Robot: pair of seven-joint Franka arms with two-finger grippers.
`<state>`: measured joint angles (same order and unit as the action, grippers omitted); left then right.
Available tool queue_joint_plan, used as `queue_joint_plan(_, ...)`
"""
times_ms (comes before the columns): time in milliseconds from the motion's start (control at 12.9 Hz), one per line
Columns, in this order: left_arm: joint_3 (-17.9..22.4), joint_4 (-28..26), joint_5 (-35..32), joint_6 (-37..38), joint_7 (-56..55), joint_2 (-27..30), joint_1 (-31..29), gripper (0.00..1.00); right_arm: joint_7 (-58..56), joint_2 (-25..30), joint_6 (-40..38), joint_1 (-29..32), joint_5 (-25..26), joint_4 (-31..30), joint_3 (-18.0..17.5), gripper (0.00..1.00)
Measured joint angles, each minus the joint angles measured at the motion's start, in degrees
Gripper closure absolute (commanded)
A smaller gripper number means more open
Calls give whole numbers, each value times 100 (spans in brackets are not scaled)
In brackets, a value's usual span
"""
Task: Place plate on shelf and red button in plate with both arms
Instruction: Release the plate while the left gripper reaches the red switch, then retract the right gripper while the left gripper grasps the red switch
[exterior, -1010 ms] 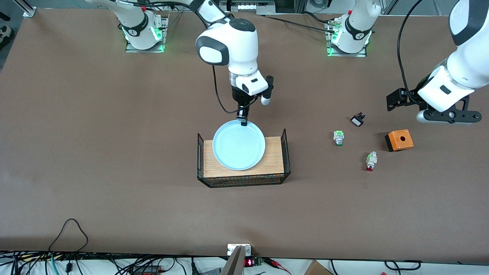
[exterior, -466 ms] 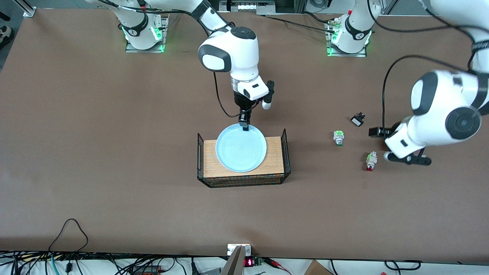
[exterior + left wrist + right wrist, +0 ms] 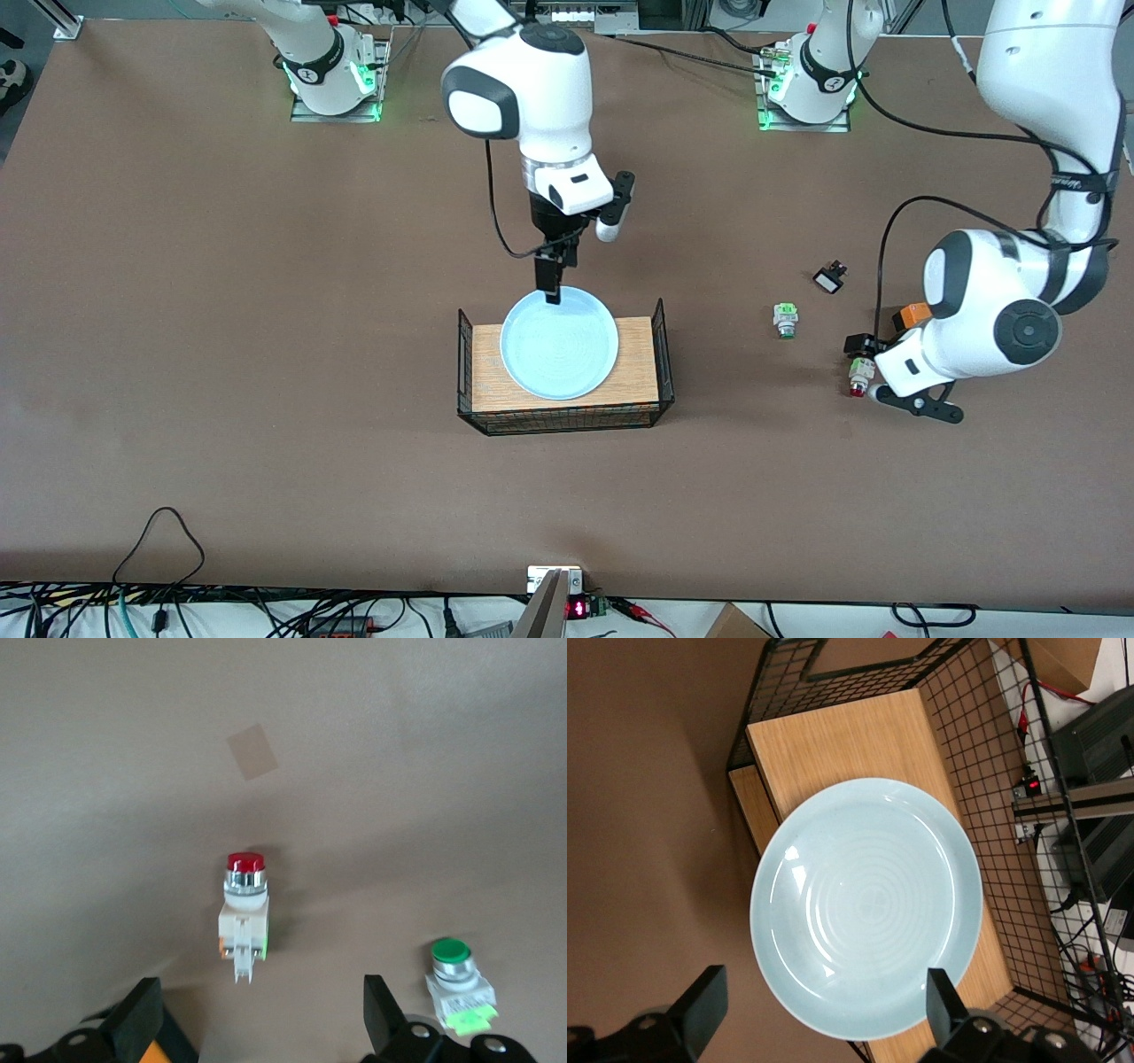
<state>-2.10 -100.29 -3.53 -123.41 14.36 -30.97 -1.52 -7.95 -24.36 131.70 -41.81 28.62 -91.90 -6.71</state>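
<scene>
Left end effector (image 3: 257,1014) open above red button (image 3: 244,912).

Brown table (image 3: 266,354), cables (image 3: 159,611) along edge

Both arms: glossy white shells, rounded segments, dark grey/black joint caps and bands. Right arm (image 3: 523,97) has a white wrist block with a dark slot, a black bracket with a white-tipped cylinder on its side, and a black cable looping from the upper links to the wrist. Right gripper (image 3: 552,282) is black and slim. Left arm (image 3: 1019,292) has a big round dark cap on the wrist joint, small dark lettering on the forearm, black cables draped along it. Left gripper (image 3: 864,365) is black, on a flat black bracket with bolt holes. Bases: white, black collar with a round mark, green glowing lights, on metal plates.
</scene>
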Motion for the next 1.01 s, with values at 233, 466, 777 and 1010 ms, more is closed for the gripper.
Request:
queue_joint_plan(233,6,-634,0,-1194,200,-141,-61,1,-24,407,-620,378,-458,5,24,0)
queue_joint_plan(466,10,-764,0,-1591,421,-295,-210,32,-150,761,-1078,719,-996,13,40,0)
queue_joint_plan(777,7,-767,0,-1598,459,-340,-233,74,-160,1211,-1776,1397,-1508,113,74,0)
queue_joint_plan(1010,8,-749,-1,-1587,510,-338,-284,86,-181,1352,-2256,1981,-1967,444,87,0)
